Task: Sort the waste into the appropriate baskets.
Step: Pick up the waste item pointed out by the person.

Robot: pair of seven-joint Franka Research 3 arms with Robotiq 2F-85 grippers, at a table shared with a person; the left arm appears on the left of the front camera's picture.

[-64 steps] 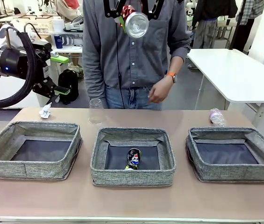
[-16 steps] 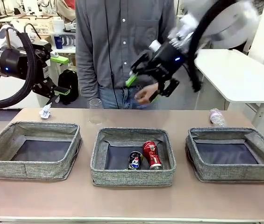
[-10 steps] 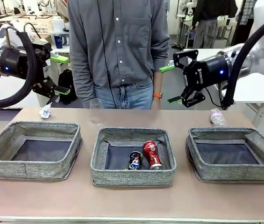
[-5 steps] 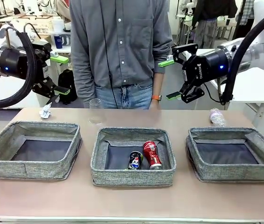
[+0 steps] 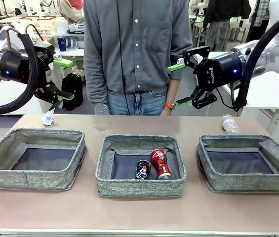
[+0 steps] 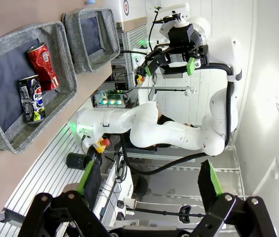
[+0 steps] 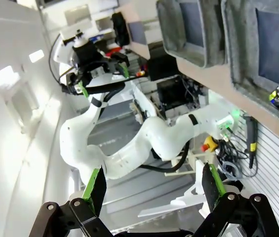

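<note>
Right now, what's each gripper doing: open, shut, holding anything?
Left gripper: open, holding nothing.
Right gripper: open, holding nothing.

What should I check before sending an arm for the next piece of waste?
1. Right gripper open, holding nothing: ok.
2. Left gripper open, holding nothing: ok.
3. Red can and black can lying in the middle basket: ok.
4. Cup, wad and bottle in sight on the far side of the table, outside the baskets: ok.
5. Person's hand out of the right gripper's way down: cannot tell; it hangs at the far edge, just below that gripper.
</note>
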